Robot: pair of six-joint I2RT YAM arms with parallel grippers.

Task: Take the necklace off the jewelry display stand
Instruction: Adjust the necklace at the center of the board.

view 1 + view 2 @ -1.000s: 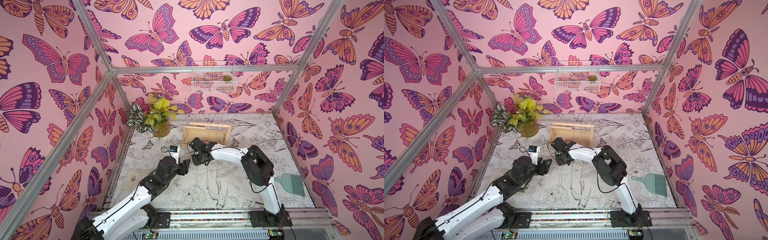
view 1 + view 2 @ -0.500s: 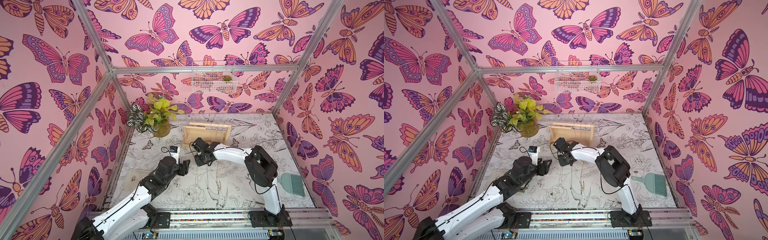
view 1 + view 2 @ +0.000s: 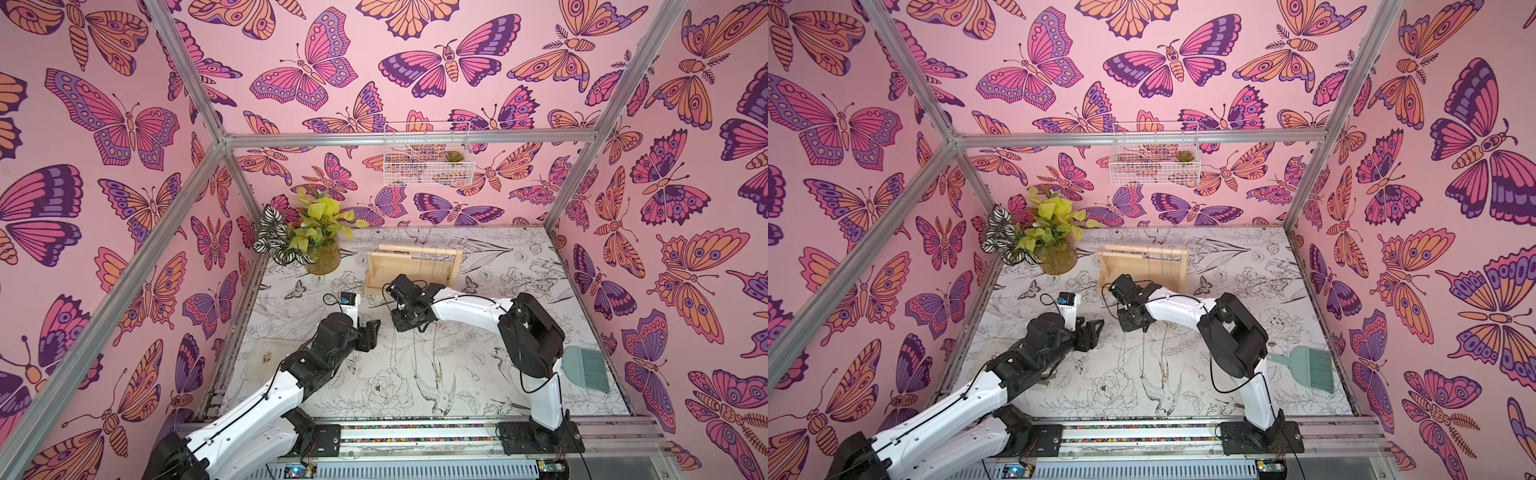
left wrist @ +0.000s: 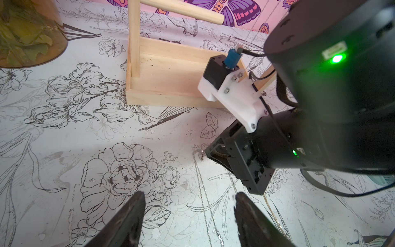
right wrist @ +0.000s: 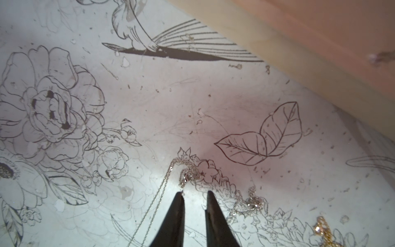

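R gripper (image 5: 194,193) low over counter (image 5: 149,96), jaws only a slit apart, nothing btwn them. Silver necklace (image 5: 187,173) lies bunched on counter just ahead of its tips, chain trailing back beside one finger. It's off the stand (image 3: 399,272), which sits just beyond. L gripper (image 4: 189,195) spread wide, empty, hovering nearby. Looks like set-down step, near done. Next: R lifts straight up w/o snagging chain. Thin chains (image 3: 420,266) seem to hang on crossbar (image 3: 415,248), so prob. those next.

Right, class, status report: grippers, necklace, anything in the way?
Left gripper open, empty. Right gripper slightly open, empty, tips just short of silver necklace lying on table. Jewelry display stand has chains on crossbar. Nothing blocking.
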